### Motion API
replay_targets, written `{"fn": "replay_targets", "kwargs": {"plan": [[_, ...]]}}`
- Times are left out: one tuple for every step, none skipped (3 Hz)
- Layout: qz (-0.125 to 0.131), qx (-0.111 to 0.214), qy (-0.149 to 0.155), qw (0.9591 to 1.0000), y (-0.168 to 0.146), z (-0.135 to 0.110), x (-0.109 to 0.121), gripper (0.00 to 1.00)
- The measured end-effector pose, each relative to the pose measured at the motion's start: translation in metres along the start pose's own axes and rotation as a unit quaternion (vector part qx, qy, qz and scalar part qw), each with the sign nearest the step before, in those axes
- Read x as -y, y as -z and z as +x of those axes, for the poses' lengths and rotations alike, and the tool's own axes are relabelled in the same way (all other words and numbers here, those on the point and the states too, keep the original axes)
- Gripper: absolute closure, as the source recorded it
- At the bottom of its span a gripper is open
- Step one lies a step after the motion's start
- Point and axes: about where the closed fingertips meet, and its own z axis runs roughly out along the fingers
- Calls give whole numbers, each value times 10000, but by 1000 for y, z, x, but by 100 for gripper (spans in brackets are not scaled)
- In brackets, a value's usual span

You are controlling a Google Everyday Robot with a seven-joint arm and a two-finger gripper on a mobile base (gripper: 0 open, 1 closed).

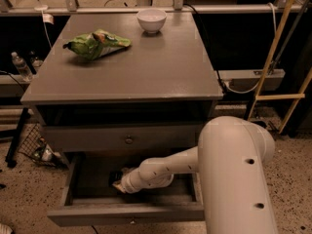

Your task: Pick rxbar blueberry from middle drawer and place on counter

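Observation:
The middle drawer stands pulled open below the counter. My arm reaches into it from the right, and my gripper is low over the drawer's floor, left of centre. A small dark shape lies right at the gripper's end. It may be the rxbar blueberry, but I cannot make out any lettering. I cannot tell whether the gripper touches it. My white arm hides the right part of the drawer.
A green snack bag and a white bowl lie on the counter's far half. A shut drawer front with a round knob is above the open drawer. A wire basket and a bottle are at the left, and yellow poles at the right.

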Motion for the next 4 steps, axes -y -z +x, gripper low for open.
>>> {"fn": "replay_targets", "kwargs": {"plan": [[0,0,0,10000,1,-1,0,100],[0,1,1,10000,2,-2,0,100],[0,1,1,10000,2,-2,0,100],[0,2,1,10000,2,-2,0,100]]}}
